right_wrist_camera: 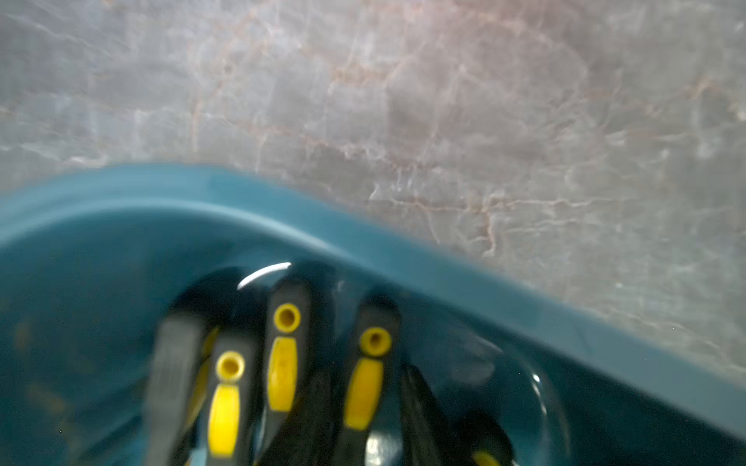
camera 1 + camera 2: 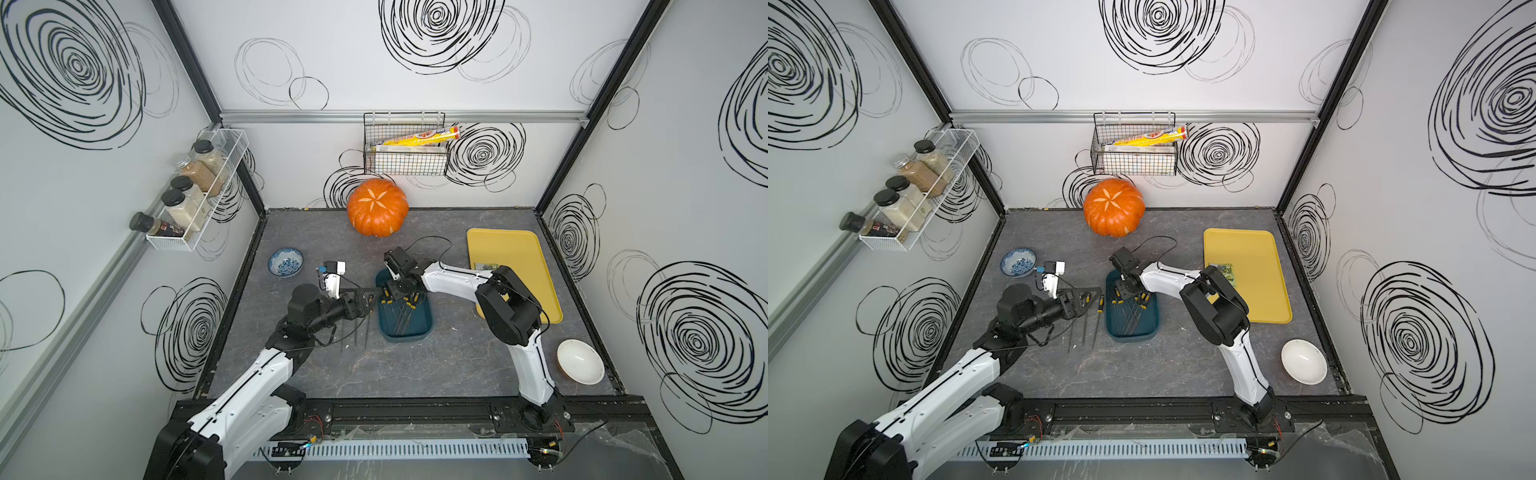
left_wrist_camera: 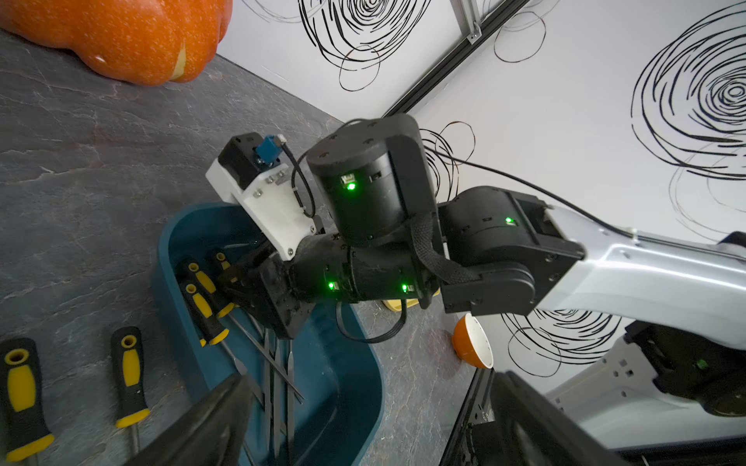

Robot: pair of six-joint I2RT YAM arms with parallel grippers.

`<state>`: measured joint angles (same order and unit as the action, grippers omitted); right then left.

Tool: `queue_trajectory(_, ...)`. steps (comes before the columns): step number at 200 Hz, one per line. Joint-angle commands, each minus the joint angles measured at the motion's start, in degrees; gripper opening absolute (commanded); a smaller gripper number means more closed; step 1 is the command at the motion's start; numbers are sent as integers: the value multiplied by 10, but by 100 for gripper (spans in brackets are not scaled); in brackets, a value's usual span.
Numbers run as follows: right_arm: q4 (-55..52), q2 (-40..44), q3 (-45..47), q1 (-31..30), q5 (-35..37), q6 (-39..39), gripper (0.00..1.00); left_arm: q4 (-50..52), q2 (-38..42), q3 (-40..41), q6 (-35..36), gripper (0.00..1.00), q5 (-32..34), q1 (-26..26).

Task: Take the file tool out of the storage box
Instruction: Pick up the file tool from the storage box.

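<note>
Storage box [image 2: 405,337], file tools [image 3: 204,312] inside, perhaps five

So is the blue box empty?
Not empty. Several yellow-handled files lie inside the storage box; three other files lie outside it on the table.

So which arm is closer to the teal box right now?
Right. The right tool is down inside the box, among the file handles. The left tool hangs beside the box, above files lying on the table.
</note>
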<state>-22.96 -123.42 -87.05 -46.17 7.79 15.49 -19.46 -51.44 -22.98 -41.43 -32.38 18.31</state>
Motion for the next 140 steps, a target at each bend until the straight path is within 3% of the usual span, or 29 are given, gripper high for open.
queue_trajectory(1,-81,-56,23,-6,-2,8,32,-16,5,1,12,99,-9,-5)
queue_trajectory(28,-75,-51,22,-6,-10,9,23,-18,11,1,13,99,-11,-5)
queue_trajectory(60,-70,-28,14,-6,-2,10,20,-18,10,2,12,99,-10,-5)
queue_trajectory(85,-39,9,19,-6,-19,2,8,-19,2,1,11,99,-13,-5)
queue_trajectory(140,19,105,49,-5,-15,-2,4,-29,-12,1,9,99,-26,-5)
